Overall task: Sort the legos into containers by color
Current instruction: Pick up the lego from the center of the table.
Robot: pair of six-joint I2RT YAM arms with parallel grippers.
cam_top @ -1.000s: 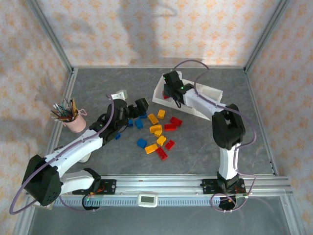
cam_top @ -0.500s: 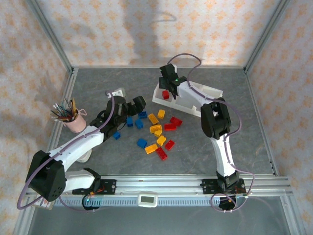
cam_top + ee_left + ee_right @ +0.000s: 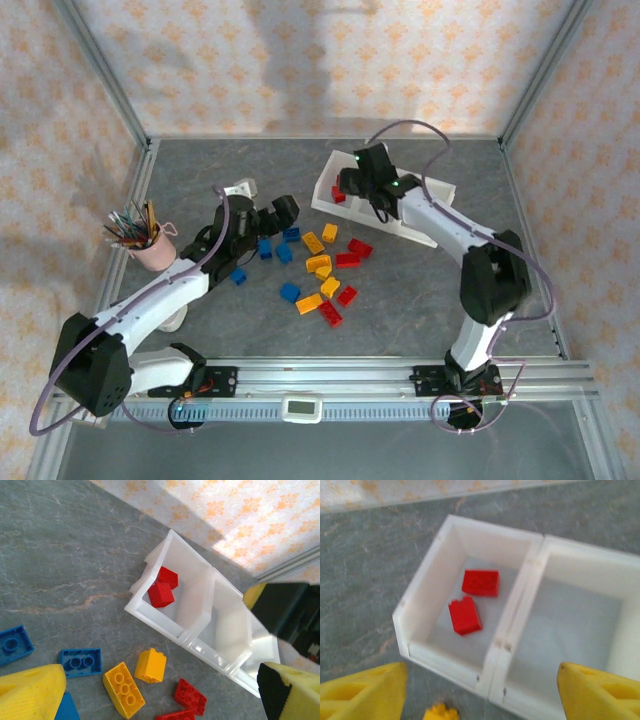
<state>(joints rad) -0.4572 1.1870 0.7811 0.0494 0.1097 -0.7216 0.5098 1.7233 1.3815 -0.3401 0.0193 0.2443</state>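
Two red legos (image 3: 472,599) lie in the end compartment of the containers (image 3: 519,602), a three-cell tray set askew toward the table's (image 3: 200,170) far edge. The other two cells look bare. The remaining red, yellow and blue bricks (image 3: 325,268) lie loose mid-table. The right gripper (image 3: 482,672) hangs over the red cell, fingers spread and empty, so a drop looks finished. The next move calls for a reach toward the near edge for another loose red. The left gripper (image 3: 160,700), also spread and empty, hovers by the blue bricks (image 3: 79,660), which need their own cell.
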